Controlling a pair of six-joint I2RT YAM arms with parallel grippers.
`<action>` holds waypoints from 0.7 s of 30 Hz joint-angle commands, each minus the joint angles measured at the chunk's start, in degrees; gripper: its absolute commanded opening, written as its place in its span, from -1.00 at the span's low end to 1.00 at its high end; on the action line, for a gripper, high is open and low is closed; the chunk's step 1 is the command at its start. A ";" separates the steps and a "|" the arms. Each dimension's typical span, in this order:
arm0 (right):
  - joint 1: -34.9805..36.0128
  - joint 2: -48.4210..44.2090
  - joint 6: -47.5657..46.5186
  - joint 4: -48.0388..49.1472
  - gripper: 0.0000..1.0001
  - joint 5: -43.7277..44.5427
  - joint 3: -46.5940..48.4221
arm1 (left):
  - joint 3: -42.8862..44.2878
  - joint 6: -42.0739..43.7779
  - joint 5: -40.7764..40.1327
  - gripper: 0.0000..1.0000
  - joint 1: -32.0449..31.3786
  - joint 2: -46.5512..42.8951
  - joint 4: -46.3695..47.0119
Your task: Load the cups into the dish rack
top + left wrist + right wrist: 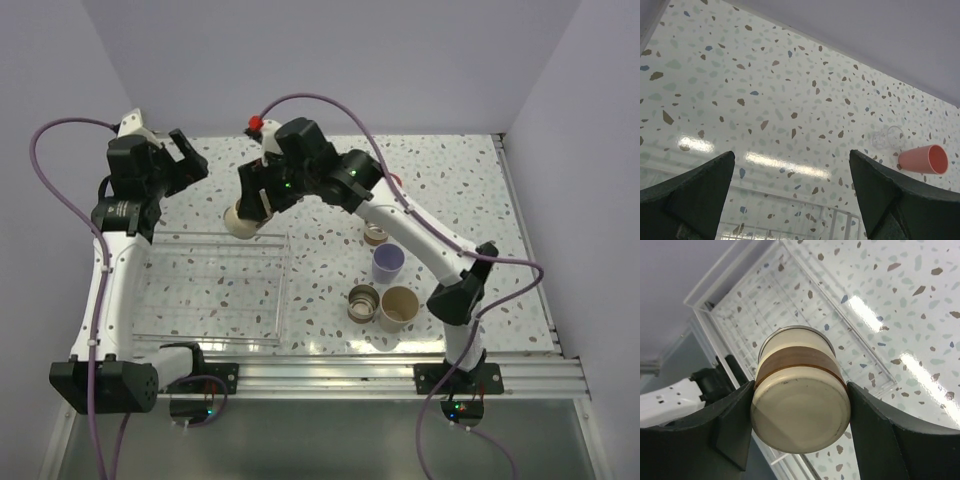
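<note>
Right fingers (880,430) grip the brown-banded cream cup (800,390), tilted mouth-first above the far edge of the dish rack (220,285) so we can lower it in, while our left fingers (890,195) gape empty over the bench (765,100).

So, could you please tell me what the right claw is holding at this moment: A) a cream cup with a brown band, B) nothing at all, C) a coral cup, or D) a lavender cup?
A: the right claw grips the cream cup with a brown band from both sides, while the lavender cup stands on the table and the coral cup stands upright there.
</note>
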 commanded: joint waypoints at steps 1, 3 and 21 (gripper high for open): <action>2.48 6.12 -6.13 -10.96 -1.00 7.76 7.89 | 2.63 2.85 -4.62 1.00 -0.09 -2.51 -1.35; 3.88 8.34 -6.32 -12.02 -1.00 8.39 9.49 | 2.63 3.11 -4.97 1.00 -0.09 -3.04 -1.52; 5.65 20.21 -6.67 -13.69 -1.00 13.31 6.34 | 0.88 3.91 -11.92 1.00 -0.09 -6.82 -3.81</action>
